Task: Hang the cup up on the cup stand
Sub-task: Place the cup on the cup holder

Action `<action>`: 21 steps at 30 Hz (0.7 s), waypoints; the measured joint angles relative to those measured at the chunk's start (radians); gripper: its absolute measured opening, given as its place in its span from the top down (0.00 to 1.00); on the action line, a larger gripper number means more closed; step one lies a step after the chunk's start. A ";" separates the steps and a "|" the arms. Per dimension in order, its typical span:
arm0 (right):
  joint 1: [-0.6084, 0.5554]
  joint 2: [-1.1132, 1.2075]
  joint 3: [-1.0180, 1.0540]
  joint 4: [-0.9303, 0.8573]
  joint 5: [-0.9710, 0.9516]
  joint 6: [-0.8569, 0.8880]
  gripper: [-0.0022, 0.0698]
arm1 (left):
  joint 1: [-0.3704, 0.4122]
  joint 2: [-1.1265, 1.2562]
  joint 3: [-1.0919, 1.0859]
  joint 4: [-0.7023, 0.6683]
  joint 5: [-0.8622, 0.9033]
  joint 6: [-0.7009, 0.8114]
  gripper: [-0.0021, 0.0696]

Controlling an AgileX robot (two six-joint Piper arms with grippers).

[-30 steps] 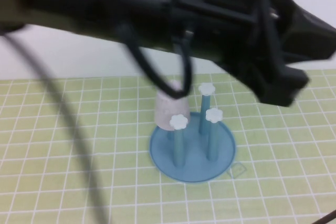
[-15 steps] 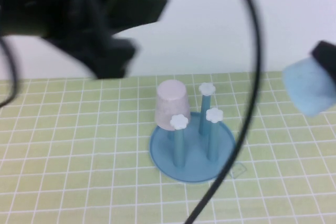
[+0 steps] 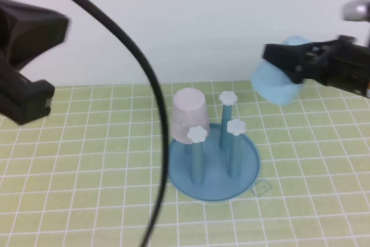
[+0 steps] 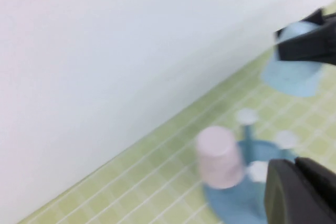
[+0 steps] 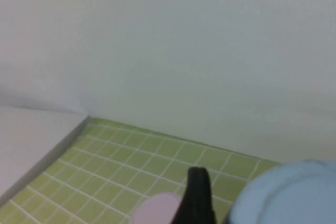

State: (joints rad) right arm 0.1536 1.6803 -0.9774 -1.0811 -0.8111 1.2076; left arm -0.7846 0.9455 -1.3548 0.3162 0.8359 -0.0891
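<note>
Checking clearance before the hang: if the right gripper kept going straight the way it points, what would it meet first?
Probably nothing: the right gripper, holding the cup, points leftward above the pink cup and the cup stand; depth is unclear.

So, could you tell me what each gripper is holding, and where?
The right gripper clamps the light blue cup across its side, raised right of the cup stand. The left gripper, far left, holds nothing.

a bare test bench: green gridded mat [image 3: 87, 160] before a plain white wall [image 3: 202, 21], nothing homely.
</note>
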 joint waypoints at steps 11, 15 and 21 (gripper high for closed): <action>0.164 0.157 -0.258 -0.215 0.191 0.000 0.17 | 0.000 -0.014 0.040 0.213 0.049 -0.123 0.97; 0.187 0.191 -0.282 -0.229 0.216 -0.016 0.17 | 0.000 -0.014 0.040 0.243 0.049 -0.139 0.97; 0.207 0.233 -0.288 -0.245 0.242 -0.074 0.17 | 0.000 -0.014 0.040 0.255 0.053 -0.148 0.97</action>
State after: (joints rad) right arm 0.3605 1.9132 -1.2655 -1.3258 -0.5695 1.1336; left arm -0.7846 0.9311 -1.3145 0.5708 0.8888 -0.2375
